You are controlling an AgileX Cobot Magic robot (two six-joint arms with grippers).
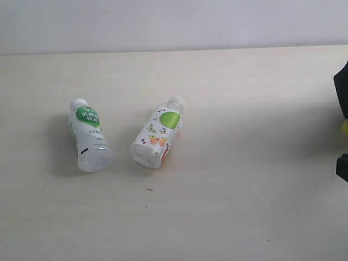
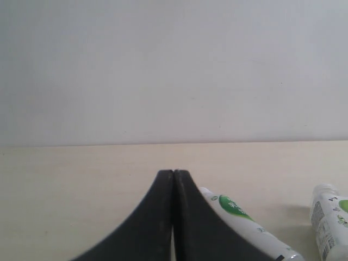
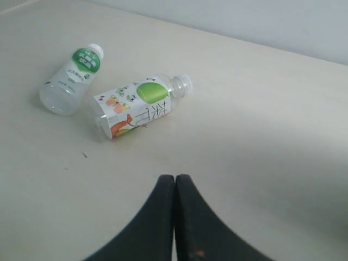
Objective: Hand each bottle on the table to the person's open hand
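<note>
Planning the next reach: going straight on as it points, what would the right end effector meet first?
Likely the cap end of the fruit-printed bottle, lying nearly dead ahead; depth is unclear, so perhaps bare table first.

Two white-capped bottles lie on their sides on the pale desk [image 3: 261,141], the green-labelled bottle [image 3: 69,81] just beside the picture-labelled bottle [image 3: 136,106] with a narrow gap between, both apart from the right gripper [image 3: 174,180], whose black jaws are pressed together, holding nothing.
</note>
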